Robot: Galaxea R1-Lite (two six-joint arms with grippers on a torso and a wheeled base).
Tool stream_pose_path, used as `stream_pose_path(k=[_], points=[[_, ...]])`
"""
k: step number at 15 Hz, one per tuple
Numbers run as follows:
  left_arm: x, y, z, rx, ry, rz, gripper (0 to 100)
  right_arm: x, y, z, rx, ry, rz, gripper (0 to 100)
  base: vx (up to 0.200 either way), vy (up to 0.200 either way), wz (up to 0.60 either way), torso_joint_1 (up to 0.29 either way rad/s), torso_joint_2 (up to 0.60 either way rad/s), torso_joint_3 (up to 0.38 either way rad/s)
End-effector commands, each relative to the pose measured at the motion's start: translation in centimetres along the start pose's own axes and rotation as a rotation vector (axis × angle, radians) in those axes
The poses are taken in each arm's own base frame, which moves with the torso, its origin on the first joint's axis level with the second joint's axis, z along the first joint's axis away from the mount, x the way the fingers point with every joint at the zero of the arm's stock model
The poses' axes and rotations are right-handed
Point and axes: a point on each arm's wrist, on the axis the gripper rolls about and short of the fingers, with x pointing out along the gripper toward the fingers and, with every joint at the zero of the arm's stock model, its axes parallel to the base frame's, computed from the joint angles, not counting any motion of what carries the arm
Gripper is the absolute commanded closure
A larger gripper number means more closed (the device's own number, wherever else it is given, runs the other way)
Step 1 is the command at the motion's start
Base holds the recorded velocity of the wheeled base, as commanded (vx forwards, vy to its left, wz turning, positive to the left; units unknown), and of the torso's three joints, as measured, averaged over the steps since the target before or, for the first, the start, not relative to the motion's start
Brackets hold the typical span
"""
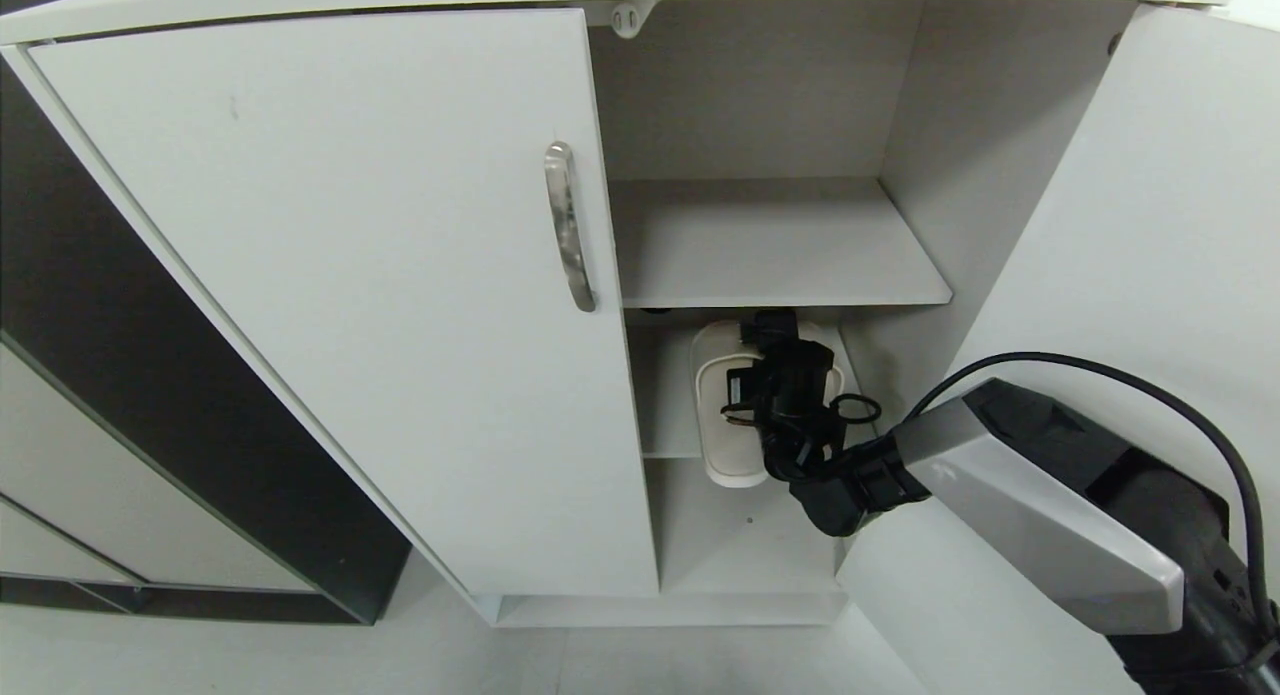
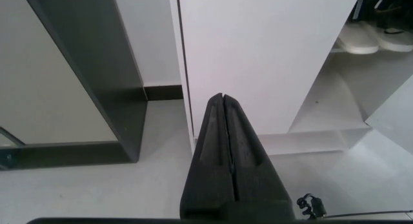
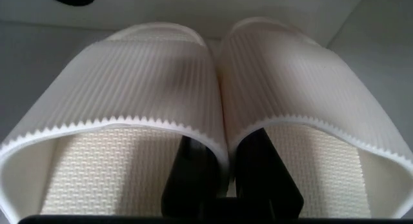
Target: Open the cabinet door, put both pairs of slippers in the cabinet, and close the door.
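Hidden behind the right gripper (image 1: 772, 360) and its wrist: most of the slippers (image 1: 718, 430), with only one cream heel end exposed. Sit on the lower shelf (image 1: 665, 440) inside the cabinet (image 1: 760, 85), right door (image 1: 1150, 225) open. At close range: pair side by side, ribbed cream straps (image 3: 155, 75), textured insoles. Clamped together by the right gripper, one finger inside each slipper. Left gripper (image 2: 223, 108) pressed closed, holding nothing, above the floor (image 2: 97, 185) beside the closed left door (image 2: 258, 50).

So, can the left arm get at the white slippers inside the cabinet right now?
Probably not easily: the left gripper hangs outside, in front of the closed left door, and the right gripper fills the open side, clamped on the slippers.
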Motion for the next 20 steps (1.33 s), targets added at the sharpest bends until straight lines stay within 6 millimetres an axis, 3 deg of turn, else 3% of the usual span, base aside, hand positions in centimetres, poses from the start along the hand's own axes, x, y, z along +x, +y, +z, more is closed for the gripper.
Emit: stream_pose_path(k=[1, 12, 13, 16, 20], points=[[0.0, 0.0, 0.0, -0.002, 0.0, 0.002, 100, 0.6, 0.0, -0.4, 0.005, -0.007, -0.006, 100, 0.0, 0.0, 0.0, 0.0, 0.0, 0.0], [0.0, 0.0, 0.0, -0.003, -0.001, 0.022, 100, 1.1, -0.4, -1.4, -0.007, 0.012, -0.018, 100, 0.0, 0.0, 0.0, 0.0, 0.0, 0.0], [0.0, 0.0, 0.0, -0.003, -0.001, 0.022, 100, 1.2, -0.5, -1.4, -0.004, 0.012, -0.019, 0, 0.0, 0.0, 0.0, 0.0, 0.0, 0.0], [0.0, 0.0, 0.0, -0.011, -0.001, 0.022, 100, 0.8, -0.6, -1.8, -0.018, 0.03, -0.018, 0, 0.0, 0.0, 0.0, 0.0, 0.0, 0.0], [0.0, 0.0, 0.0, -0.011, -0.001, 0.02, 100, -2.3, -1.1, -0.2, -0.012, 0.018, 0.01, 0, 0.0, 0.0, 0.0, 0.0, 0.0, 0.0]])
